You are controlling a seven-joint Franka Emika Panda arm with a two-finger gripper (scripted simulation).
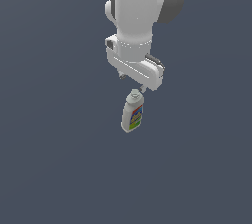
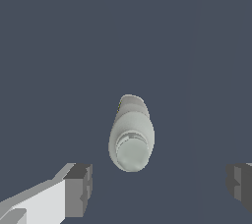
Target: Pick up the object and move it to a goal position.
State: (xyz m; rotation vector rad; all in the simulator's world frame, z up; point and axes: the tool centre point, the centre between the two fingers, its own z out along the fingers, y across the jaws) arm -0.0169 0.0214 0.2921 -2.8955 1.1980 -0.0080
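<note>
The object is a small white bottle (image 1: pixel 132 115) with a white cap and an orange, blue, yellow and green label. It sits on the dark grey surface just below my gripper (image 1: pixel 132 83) in the exterior view. In the wrist view the bottle (image 2: pixel 130 137) shows cap-first, its cap pointing toward the camera. My gripper (image 2: pixel 160 186) is open, with one grey finger pad (image 2: pixel 78 188) and the other (image 2: pixel 240 183) set wide apart. The bottle lies ahead of the gap between them, untouched by either finger.
The white arm (image 1: pixel 140 7) rises from the gripper toward the top of the exterior view. A plain dark grey surface (image 1: pixel 49 159) fills the rest of both views. No other object shows.
</note>
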